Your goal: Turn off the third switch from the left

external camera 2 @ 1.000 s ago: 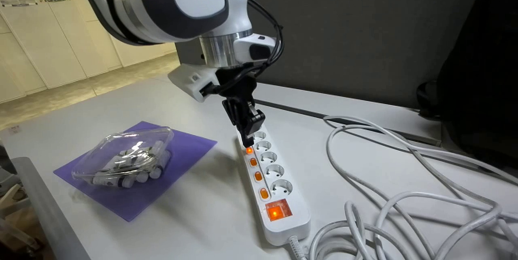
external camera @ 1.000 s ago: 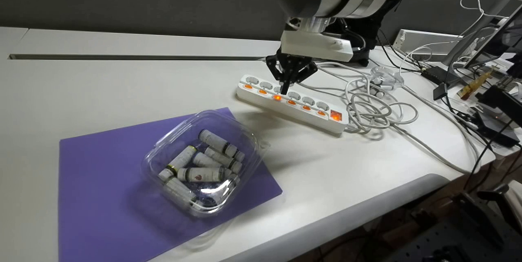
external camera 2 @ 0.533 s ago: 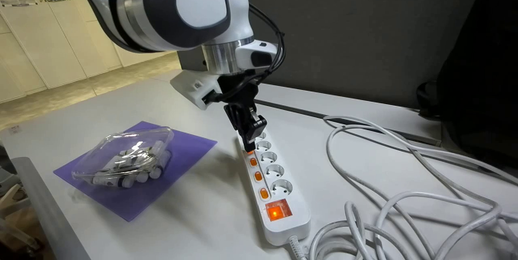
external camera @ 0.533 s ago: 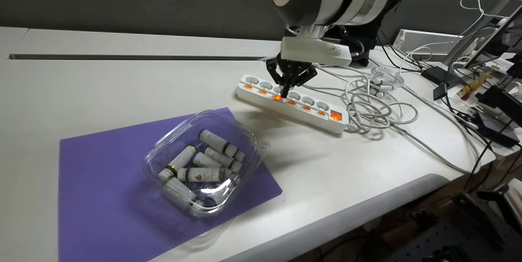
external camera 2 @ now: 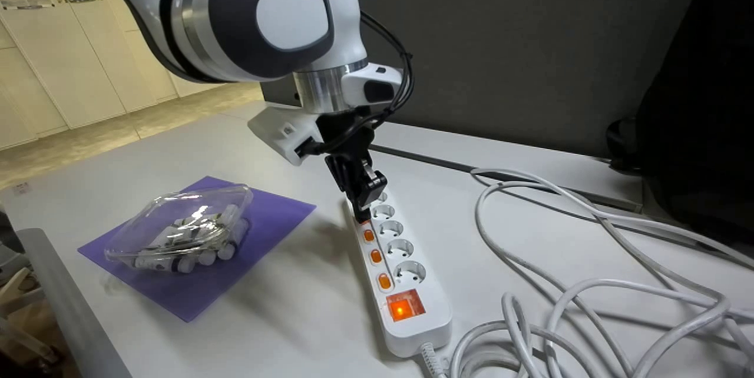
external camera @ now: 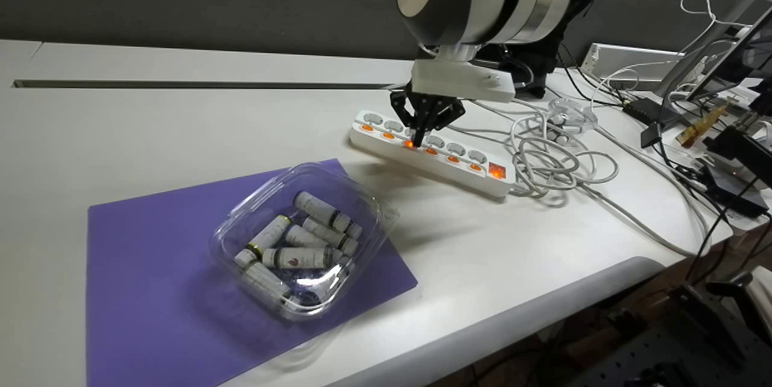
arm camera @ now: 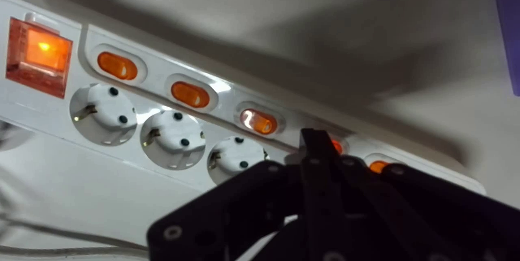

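together, two fingers (arm camera: 318, 144) crowd the six-socket strip's (external camera: 433, 165) lit third switch (external camera: 409, 143).

The third switch (arm camera: 336, 146) glowed orange-red on a white power strip (external camera: 434, 164); the gripper (external camera: 417, 144) was black; the near-left sheet (external camera: 145, 242) plain purple; one vial (external camera: 269, 233) white, banded yellow; the far partition (external camera: 211, 1) dark grey.

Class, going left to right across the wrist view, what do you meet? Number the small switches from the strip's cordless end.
Large switch, sixth switch, fifth switch, fourth switch, third switch (partly hidden), second switch (likewise), purple sheet.
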`<state>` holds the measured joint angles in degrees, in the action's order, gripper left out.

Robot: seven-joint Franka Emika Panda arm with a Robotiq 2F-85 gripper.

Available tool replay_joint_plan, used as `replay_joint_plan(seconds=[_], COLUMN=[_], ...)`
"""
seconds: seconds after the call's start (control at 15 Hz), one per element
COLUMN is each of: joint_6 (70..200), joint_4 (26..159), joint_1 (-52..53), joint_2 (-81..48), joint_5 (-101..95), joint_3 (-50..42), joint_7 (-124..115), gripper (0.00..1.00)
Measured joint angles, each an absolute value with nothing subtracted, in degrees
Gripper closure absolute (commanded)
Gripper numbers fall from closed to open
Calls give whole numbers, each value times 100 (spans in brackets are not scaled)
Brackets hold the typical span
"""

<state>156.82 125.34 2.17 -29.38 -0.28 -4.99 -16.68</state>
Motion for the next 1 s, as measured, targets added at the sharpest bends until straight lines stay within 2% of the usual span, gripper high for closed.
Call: replay_joint_plan(seconds=[1.0], joint_6=[15523], joint_4=[12377], joint_1=[199], joint_2=[-3039], joint_5=[96], joint_3=[-497], joint_7=[-1531], gripper=[100])
